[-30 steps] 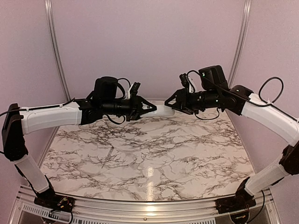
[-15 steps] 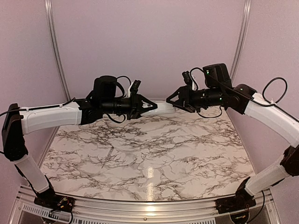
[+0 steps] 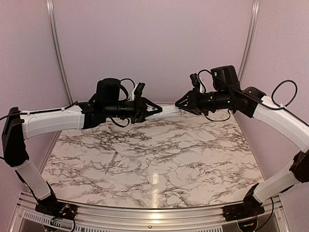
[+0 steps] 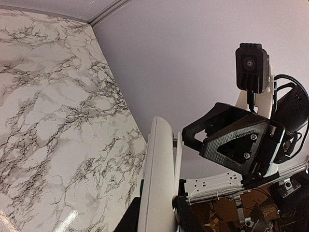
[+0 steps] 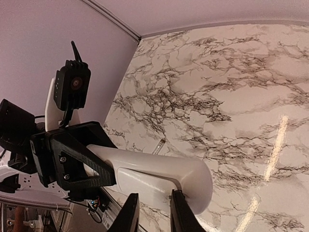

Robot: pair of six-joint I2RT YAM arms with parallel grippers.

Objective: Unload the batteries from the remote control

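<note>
Remote control [image 3: 168,110]: white, smooth curved shell, aloft at 12 o'clock.
Left gripper [image 3: 155,110]: pinching one end.
Right gripper [image 3: 181,103]: part-open near the other.

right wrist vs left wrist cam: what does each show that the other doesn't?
Only right wrist: the remote control's broad face with a panel outline, the left gripper clamped on it, and a thin grey stick on the table.
Only left wrist: the remote edge-on, with the right gripper at its far end.
Both: the remote held in the air over the marble table.
</note>
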